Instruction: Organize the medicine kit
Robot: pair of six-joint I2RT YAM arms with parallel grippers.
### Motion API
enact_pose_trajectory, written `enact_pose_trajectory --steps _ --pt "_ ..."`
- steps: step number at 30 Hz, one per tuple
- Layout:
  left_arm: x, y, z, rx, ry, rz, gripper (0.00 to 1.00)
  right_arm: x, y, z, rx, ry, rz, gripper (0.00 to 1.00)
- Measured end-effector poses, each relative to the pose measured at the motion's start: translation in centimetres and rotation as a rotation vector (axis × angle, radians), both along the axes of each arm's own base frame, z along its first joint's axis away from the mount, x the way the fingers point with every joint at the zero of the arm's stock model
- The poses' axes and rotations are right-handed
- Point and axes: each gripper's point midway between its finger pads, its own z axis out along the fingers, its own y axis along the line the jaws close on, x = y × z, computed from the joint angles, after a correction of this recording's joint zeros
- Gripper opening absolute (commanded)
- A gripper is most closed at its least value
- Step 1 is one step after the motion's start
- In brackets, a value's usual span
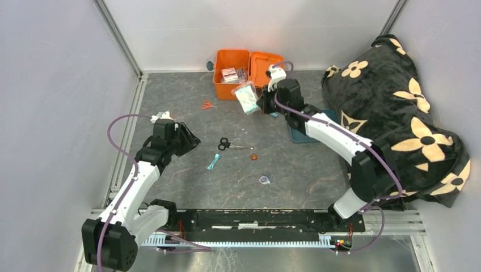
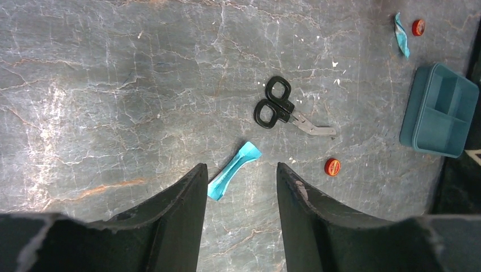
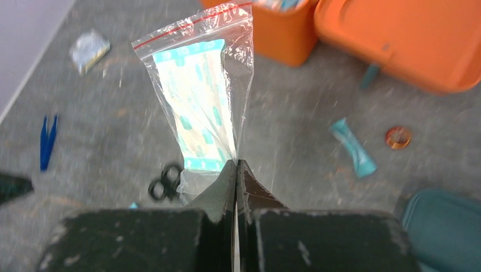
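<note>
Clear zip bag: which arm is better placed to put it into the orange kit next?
Right. The right gripper is shut on the zip bag, lifted beside the open medicine kit. The left gripper hangs open near the scissors, farther away.

Robotics lab enclosure; white wall panels (image 1: 51, 85), aluminium frame rails (image 1: 118, 37)

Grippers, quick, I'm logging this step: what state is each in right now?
Left gripper: open, holding nothing.
Right gripper: shut on the clear zip bag.
</note>
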Motion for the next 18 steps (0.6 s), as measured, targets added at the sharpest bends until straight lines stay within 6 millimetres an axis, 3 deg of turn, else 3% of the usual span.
enact_pose_trajectory --steps 4,8,18 --pt "-0.4 0.0 0.1 0.006 -0.008 -0.018 0.61 5.1 -0.3 2.4 0.044 -0.046 -0.076 0.00" --pt "-0.9 -0.2 0.7 0.002 -0.028 -0.040 0.65 10.3 1.0 4.3 0.093 -0.094 -0.116 0.00" --pt "-1.5 -0.2 1.6 -0.008 -0.053 -0.048 0.66 19.9 3.7 3.5 0.145 -0.175 -0.165 0.00"
